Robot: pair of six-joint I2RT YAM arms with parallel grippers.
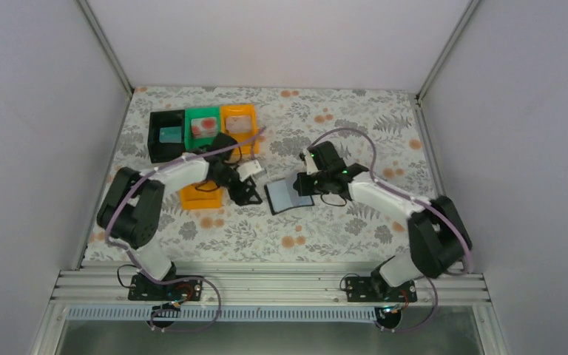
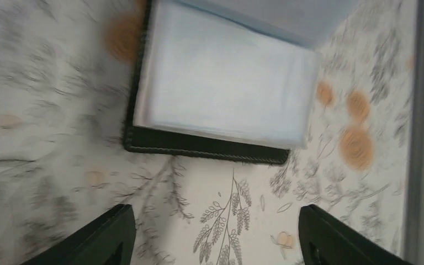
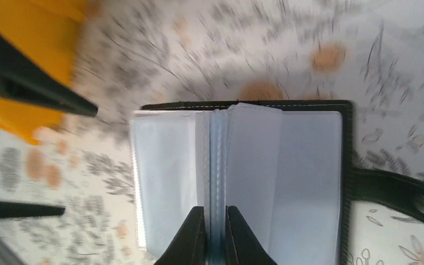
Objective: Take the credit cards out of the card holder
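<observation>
At the holder's fold, pinch only the middle leaves [image 3: 254, 160] and press lightly, so that the holder [image 3: 303, 182] lies flat while the other arm works a pocket; a hard pull would drag it across the table [image 1: 340, 229]. The right gripper [image 3: 215, 210] is closed on those clear leaves at their near edge. The left gripper [image 2: 215, 208] stands wide and empty, just beside the holder's dark border, touching nothing; it should come in low and square to a pocket mouth. No card shows in the pale pockets from either wrist view. The strap tab [image 3: 400, 193] lies on the side away from the left gripper. Farther off, a teal card [image 1: 170, 135] lies in the black tray [image 1: 152, 140].
</observation>
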